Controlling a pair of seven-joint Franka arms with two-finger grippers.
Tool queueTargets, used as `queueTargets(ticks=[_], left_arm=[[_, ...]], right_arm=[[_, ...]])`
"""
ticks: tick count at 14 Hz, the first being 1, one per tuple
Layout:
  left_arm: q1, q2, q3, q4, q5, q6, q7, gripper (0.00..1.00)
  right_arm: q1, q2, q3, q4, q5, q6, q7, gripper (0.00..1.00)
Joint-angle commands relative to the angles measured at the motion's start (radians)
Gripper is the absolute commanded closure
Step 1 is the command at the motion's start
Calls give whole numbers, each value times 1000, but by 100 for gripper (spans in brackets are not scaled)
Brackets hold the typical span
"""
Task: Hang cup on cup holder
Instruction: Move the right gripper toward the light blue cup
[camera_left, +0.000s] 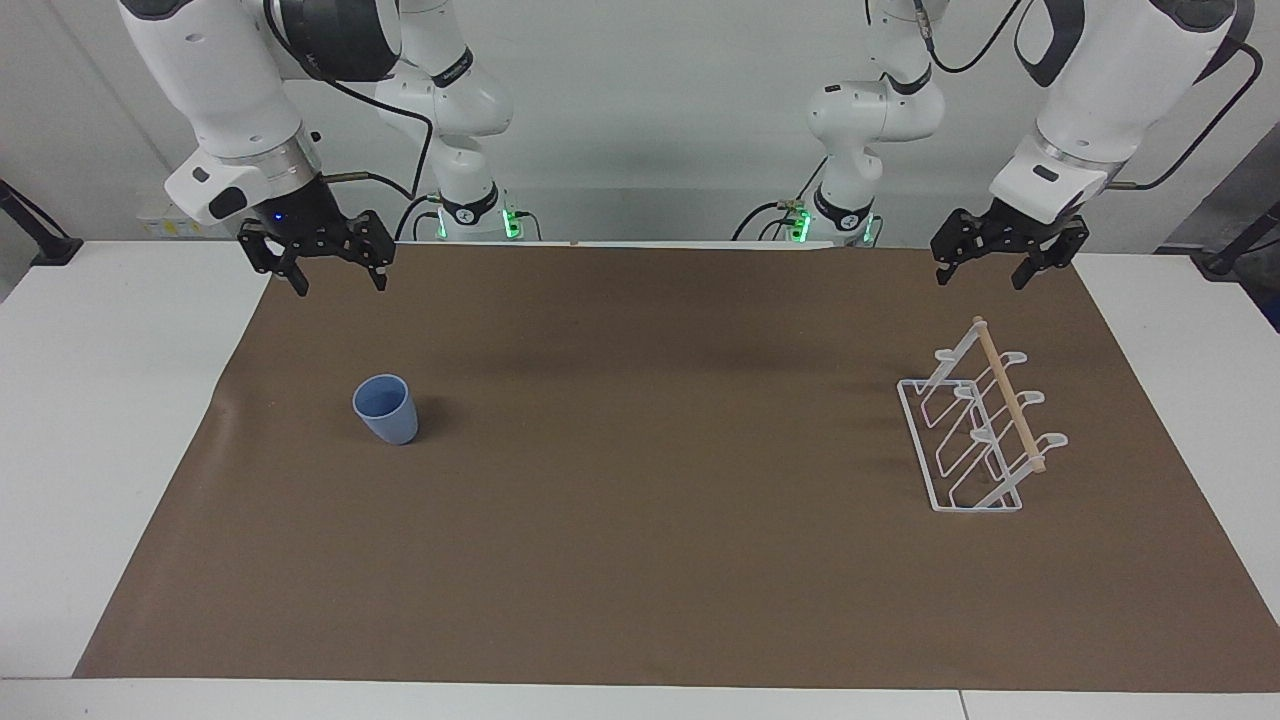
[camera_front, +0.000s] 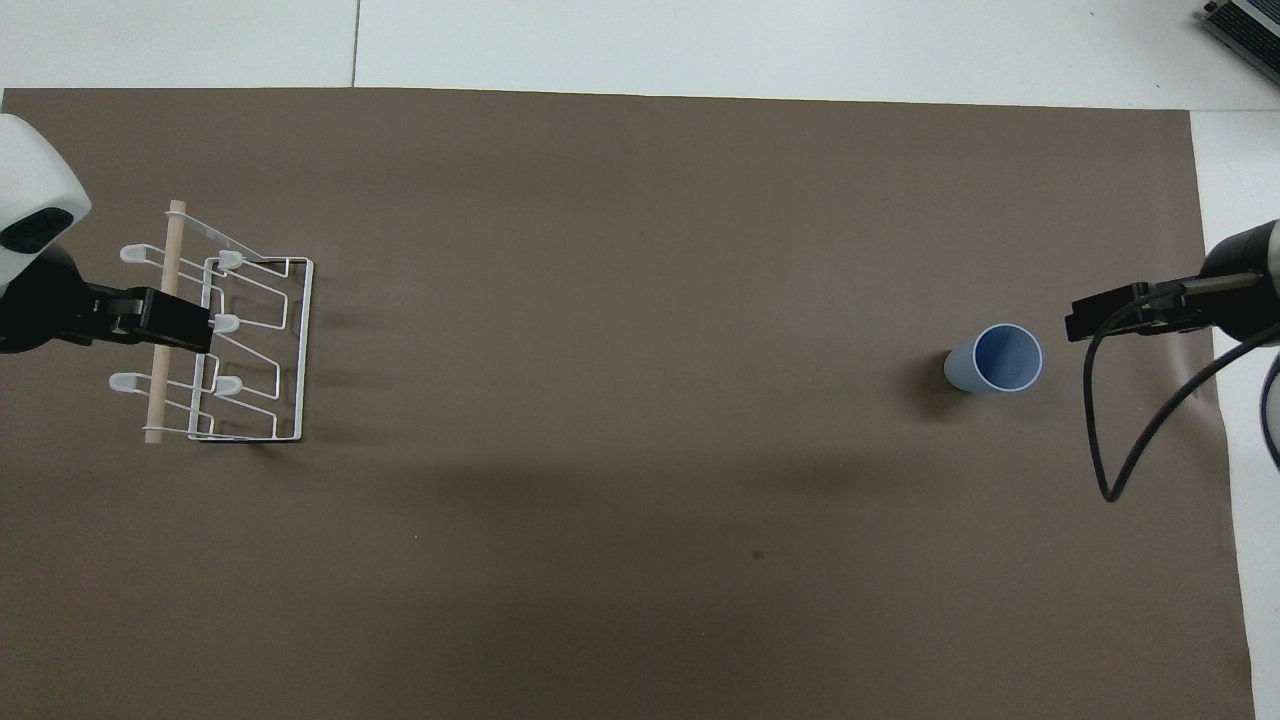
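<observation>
Nothing hung yet: small light-blue plastic cup (camera_left: 386, 408) standing upright near the brown mat's right-arm end, white wire cup holder (camera_left: 978, 430) with wooden dowel sitting empty near the left-arm end; left gripper (camera_left: 988, 270) and right gripper (camera_left: 336, 277) both hovering released, grasping nothing

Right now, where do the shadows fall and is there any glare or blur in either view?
Facing view: sharp, no glare; the cup casts a soft shadow on the brown mat toward the cup holder. Overhead view: broad dim bands cross the mat; the raised left gripper overlaps the cup holder.
</observation>
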Motion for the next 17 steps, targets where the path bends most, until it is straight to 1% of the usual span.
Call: queueTargets(ticks=[1, 4, 5, 8, 10, 12, 17], left_arm=[[1, -28, 4, -32, 13, 17, 11, 0], [1, -28, 4, -32, 13, 17, 11, 0], [3, -28, 4, -32, 13, 17, 11, 0], [5, -26, 4, -32, 13, 17, 11, 0], [5, -26, 4, -32, 13, 17, 11, 0], [5, -28, 4, -32, 13, 17, 10, 0], [8, -26, 4, -32, 13, 20, 11, 0]], right_arm=[[-14, -22, 5, -18, 15, -5, -15, 0], [-19, -23, 4, -24, 15, -14, -18, 0], [-20, -34, 5, -44, 15, -11, -26, 0], [-14, -89, 5, -160, 15, 31, -23, 0], [-17, -140, 5, -281, 15, 99, -24, 0], [-14, -163, 5, -363, 13, 159, -26, 0], [10, -126, 6, -450, -16, 328, -103, 0]])
